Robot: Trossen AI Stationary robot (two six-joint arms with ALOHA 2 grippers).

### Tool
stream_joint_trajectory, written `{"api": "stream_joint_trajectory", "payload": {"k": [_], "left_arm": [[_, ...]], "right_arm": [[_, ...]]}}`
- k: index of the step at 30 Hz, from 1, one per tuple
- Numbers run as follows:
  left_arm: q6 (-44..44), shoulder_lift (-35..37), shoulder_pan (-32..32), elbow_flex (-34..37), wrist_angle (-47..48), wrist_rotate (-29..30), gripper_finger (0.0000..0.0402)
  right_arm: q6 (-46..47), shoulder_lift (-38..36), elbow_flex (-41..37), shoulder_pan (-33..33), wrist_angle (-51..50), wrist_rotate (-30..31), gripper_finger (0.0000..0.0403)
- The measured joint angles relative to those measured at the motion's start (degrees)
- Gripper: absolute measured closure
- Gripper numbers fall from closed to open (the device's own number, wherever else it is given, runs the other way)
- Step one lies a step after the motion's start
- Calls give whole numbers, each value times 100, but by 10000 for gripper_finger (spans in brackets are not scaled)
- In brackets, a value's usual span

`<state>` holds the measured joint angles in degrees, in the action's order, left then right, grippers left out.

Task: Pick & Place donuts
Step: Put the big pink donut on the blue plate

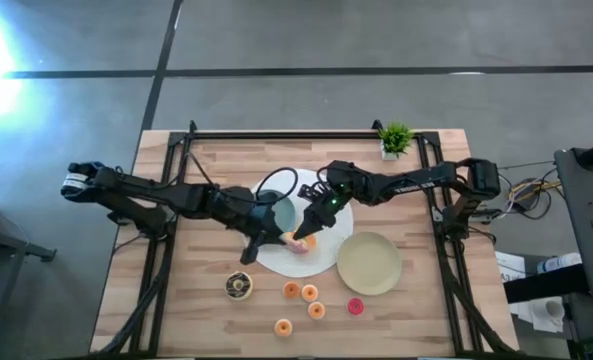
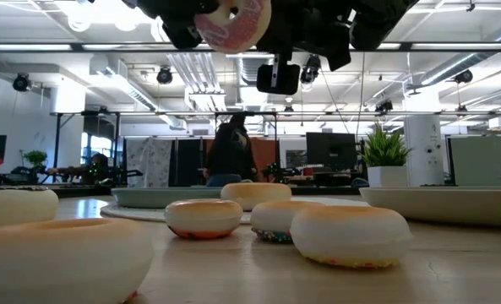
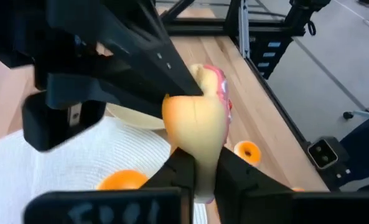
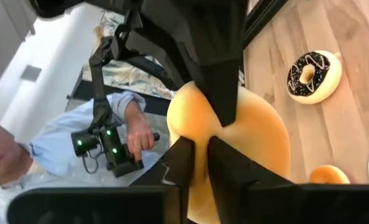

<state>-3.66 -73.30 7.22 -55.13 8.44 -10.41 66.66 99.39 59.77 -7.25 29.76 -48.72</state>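
A pink-glazed donut (image 2: 233, 21) with a pale underside hangs high above the table, over the white plate (image 1: 321, 262). Both grippers are shut on it. My left gripper (image 3: 203, 163) reaches in from the table's left and my right gripper (image 4: 200, 146) from the right, meeting at the donut (image 1: 296, 243). An orange donut (image 3: 122, 180) lies flat on the white plate. Several more donuts lie flat on the wood near the near edge: a chocolate one (image 1: 238, 286), orange ones (image 1: 291, 290) and a red one (image 1: 355, 306). My left gripper pinches the pink donut's ring (image 3: 200, 146) between its two fingers, on the side nearest its wrist. The donut stands on edge, lifted clear of the plate. My right gripper pinches the ring's opposite side (image 4: 193, 127) between its two fingers, which point toward the left gripper's fingers (image 4: 224, 93).
A teal plate (image 1: 281, 215) lies on the white one, and a beige plate (image 1: 369, 263) lies to the right of the white one. A small potted plant (image 1: 394, 140) stands at the far right corner. Bare wood lies left of the plates. A person holding a controller (image 4: 112, 146) shows beyond the table.
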Motion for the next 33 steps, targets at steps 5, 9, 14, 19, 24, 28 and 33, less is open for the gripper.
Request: {"api": "stream_joint_trajectory", "payload": {"k": [5,9,14,19,24,28,33], "left_arm": [[-138,2,0,0,570,100,393],[-636,40,-1,0,1463,281,393],[-1547,138,-37,126,2358,557,394],[-2774,375,-462,789,2350,39,394],[-3653,485,-1290,1444,1080,-910,394],[-4214,477,-2090,1743,479,-1131,394],[-4473,373,-2789,2037,504,-1651,394]], "right_arm": [[76,0,0,-18,-224,111,263],[40,0,0,-60,-598,114,201],[-514,-192,-2,-116,-1150,702,160],[-1655,-782,-2,-116,-2511,2024,160],[-2390,-1349,-4,-125,-3724,3029,169],[-2577,-1538,-4,-129,-4056,3273,172],[-2593,-1591,-19,-133,-4068,3404,173]]}}
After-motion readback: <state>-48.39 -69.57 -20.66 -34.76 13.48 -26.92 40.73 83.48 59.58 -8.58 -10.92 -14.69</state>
